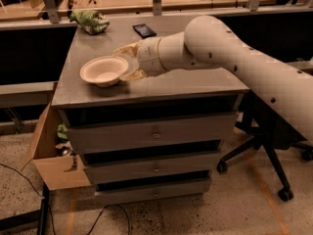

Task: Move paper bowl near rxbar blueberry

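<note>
The hand (pixel 124 63) is spread wide and grasps nothing. The paper bowl (pixel 102 70) sits just ahead of its fingertips on the counter (pixel 188 84). The rxbar blueberry (pixel 145 30) lies beyond the hand, well apart. The bowl looks light, thin and easily crushed, so a gentle pinch on the nearest rim seems best.

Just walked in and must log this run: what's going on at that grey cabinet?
A robot's white arm reaches from the right over the grey drawer cabinet. Its hand is at the right rim of the round cream paper bowl, fingers spread to either side of that edge, not closed on it. The bowl sits at the front left of the top. The small dark wrapped bar lies farther back, apart from the bowl; a green-and-white snack bag sits at the back left.
</note>
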You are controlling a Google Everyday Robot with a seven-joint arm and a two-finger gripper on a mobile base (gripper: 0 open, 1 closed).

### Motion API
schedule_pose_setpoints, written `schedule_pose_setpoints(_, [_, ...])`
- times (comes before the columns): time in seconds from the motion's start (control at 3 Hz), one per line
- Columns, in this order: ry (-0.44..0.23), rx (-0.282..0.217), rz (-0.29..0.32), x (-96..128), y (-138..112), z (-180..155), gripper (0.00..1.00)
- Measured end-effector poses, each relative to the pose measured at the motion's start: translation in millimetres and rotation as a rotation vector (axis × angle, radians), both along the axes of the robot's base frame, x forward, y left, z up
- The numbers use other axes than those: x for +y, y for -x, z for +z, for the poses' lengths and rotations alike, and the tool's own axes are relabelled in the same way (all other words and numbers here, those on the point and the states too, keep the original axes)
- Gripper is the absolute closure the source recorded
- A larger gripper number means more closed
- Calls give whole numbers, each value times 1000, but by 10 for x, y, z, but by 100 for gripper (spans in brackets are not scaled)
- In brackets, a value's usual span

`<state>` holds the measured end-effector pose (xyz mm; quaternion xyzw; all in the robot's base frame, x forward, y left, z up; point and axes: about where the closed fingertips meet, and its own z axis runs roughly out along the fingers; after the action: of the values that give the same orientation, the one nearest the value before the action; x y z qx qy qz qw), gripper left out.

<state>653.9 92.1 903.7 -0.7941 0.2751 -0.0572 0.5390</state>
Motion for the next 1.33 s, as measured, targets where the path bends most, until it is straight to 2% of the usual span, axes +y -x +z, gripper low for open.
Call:
schedule_pose_setpoints(0.33, [-6, 19, 28, 130, -18, -92, 75])
schedule_pose_setpoints(0.67, [-9, 35, 60, 225, -13, -160, 70])
schedule_pose_setpoints(1.0, [-5, 41, 108, 333, -22, -201, 37])
schedule_pose_setpoints(1.33, [-8, 40, 116, 360, -32, -215, 53])
